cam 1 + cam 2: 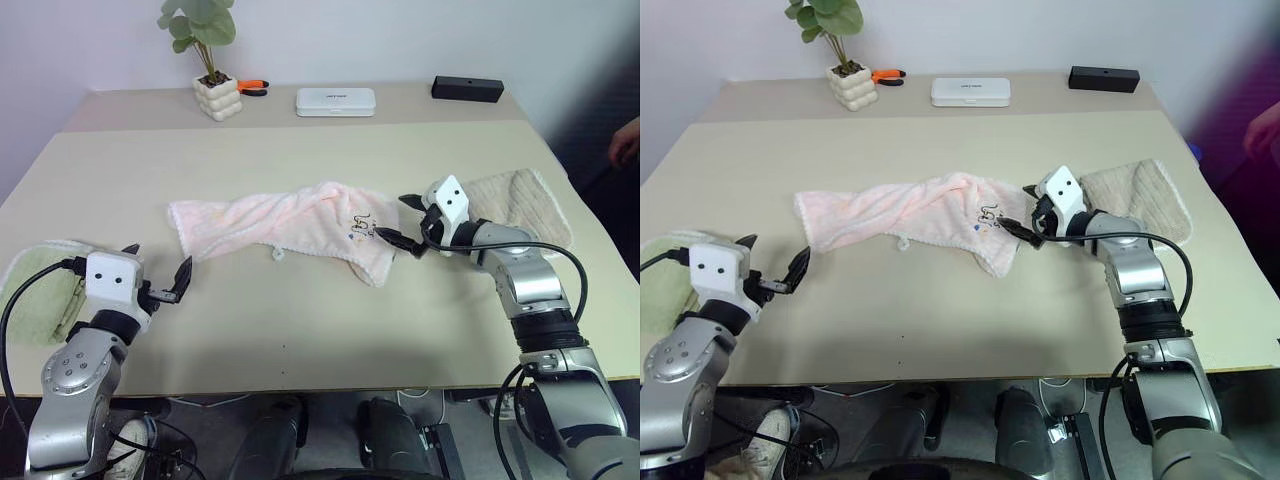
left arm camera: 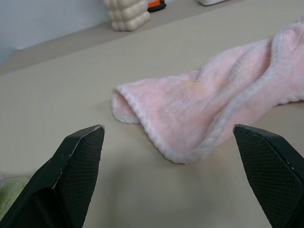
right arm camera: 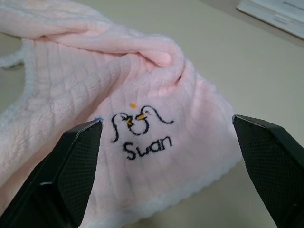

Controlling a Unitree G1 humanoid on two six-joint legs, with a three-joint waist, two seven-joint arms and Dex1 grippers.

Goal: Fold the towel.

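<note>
While the towel (image 1: 290, 228) lies crumpled, both arms' jaws gape released, gripping nothing

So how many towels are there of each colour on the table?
Pink towel: 1
Green towel: 1
Beige towel: 1
Total: 3 towels
</note>
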